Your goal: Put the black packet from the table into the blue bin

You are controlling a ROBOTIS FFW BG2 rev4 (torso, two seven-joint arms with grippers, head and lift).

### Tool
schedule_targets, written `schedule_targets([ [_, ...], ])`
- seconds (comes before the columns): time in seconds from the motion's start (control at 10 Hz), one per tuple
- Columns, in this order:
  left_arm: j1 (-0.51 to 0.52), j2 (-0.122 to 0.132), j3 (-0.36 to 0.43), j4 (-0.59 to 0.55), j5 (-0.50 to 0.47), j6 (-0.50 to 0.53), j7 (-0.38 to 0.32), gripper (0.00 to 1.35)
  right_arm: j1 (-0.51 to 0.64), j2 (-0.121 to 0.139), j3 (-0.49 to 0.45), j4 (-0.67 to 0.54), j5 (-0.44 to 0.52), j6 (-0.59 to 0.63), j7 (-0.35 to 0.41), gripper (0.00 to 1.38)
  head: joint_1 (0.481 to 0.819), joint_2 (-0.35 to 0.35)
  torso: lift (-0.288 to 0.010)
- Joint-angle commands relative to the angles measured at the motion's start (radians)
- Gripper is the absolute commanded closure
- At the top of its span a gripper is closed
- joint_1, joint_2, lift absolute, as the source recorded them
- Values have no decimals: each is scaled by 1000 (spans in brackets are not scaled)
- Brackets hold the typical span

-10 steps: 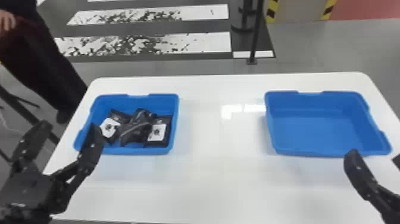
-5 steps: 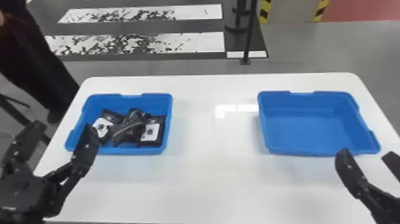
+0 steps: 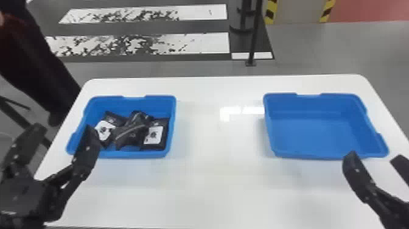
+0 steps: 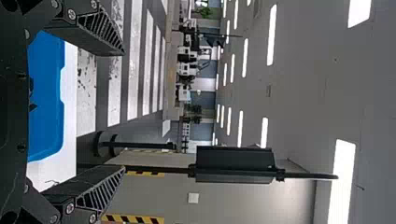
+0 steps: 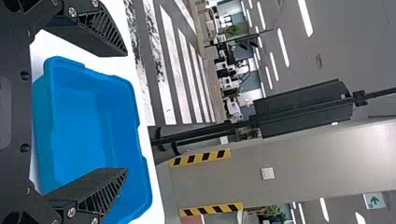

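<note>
Left gripper [image 3: 64,128] and right gripper [image 3: 375,156] gape; a blue bin [image 3: 131,154] holds perhaps three packets [image 3: 131,131].

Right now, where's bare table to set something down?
White tabletop between left blue bin and right blue bin; near strip between left gripper and right gripper; right blue bin's floor. Crowded: left blue bin, holding black packets, left gripper by its near left corner.

R gripper [image 3: 376,159] cut off @ edge, pkt labels [image 3: 153,135] blurry

Bright blue bins [image 3: 322,128], white table [image 3: 213,188], yellow-and-black striped posts [image 3: 270,11].
</note>
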Motion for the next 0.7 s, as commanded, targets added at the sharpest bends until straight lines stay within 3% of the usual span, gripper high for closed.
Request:
schedule_targets([
  [0.0, 0, 0, 0, 1, 5, 5, 0, 168, 2, 1, -2, 1, -2, 0, 0, 136, 695, 64, -110],
  [0.6, 0, 1, 0, 1, 15, 17, 0, 168, -1, 1, -2, 3, 0, 0, 0, 134, 695, 66, -110],
])
